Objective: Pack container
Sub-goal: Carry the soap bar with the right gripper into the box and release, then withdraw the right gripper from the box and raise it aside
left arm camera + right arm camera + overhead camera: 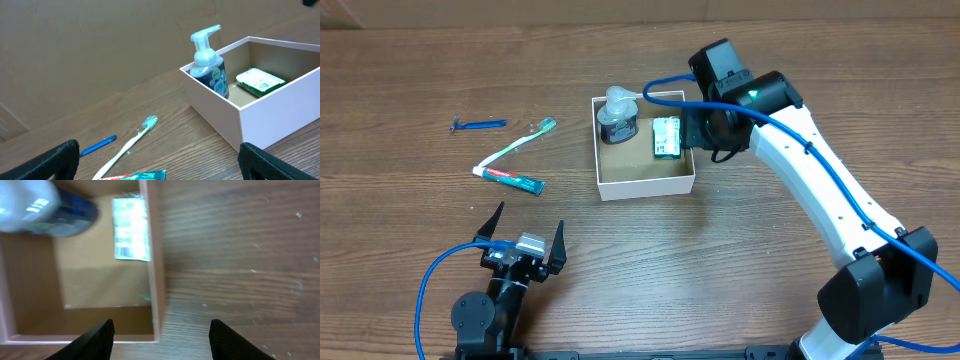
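The container (pixel 648 184) is a white-walled box with a brown floor at the table's middle. In it stand a foam pump bottle (pixel 618 118) and a green packet (pixel 666 138). My right gripper (pixel 698 130) is open and empty above the box's right wall; in the right wrist view its fingers (pixel 160 340) straddle that wall (pixel 154 255), with the packet (pixel 131 229) and bottle (pixel 45 210) beyond. My left gripper (pixel 525 238) is open and empty near the front edge. The left wrist view shows its fingers (pixel 160 165), the box (pixel 275 115) and the bottle (pixel 210 65).
Left of the box lie a green-headed toothbrush (pixel 515 145), a toothpaste tube (pixel 510 180) and a blue razor (pixel 478 125). They also show in the left wrist view: toothbrush (pixel 130 145), tube (pixel 135 176), razor (pixel 97 145).
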`<state>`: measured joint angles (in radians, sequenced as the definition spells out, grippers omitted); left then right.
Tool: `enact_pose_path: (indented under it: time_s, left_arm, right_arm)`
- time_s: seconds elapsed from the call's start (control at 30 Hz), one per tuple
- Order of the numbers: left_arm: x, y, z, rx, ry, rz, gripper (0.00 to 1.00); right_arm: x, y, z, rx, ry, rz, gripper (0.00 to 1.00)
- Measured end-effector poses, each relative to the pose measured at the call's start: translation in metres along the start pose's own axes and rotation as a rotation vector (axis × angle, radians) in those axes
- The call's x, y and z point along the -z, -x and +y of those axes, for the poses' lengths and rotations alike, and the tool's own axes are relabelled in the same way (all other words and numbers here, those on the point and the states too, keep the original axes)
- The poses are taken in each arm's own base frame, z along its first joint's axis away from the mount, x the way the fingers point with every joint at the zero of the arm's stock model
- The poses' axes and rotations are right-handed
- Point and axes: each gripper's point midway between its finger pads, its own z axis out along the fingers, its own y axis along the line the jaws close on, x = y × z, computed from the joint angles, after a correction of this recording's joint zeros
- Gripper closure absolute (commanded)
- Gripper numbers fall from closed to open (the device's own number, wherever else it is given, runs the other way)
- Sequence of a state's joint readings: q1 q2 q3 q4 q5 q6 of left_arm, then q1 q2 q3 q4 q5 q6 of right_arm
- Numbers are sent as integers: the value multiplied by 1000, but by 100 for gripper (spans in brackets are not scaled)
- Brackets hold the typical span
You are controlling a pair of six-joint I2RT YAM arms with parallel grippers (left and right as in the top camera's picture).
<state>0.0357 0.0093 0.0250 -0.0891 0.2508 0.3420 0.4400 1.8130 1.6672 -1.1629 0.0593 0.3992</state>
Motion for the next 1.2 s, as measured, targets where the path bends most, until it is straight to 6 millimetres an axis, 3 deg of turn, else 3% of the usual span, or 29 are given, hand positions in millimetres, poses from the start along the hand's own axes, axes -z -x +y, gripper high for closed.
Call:
enact_pose_path:
  time_s: [0.23,0.37,1.2]
  left_arm:
    - [0,0,0,0,0,0,0]
    - [0,0,0,0,0,0,0]
    - [0,0,0,0,0,0,0]
  right_arm:
    - [-51,-38,-33,-54,-128,69,37]
    - [-65,-50,-38,-69,-142,85,37]
    - [-68,-59,-19,-92,-29,140,37]
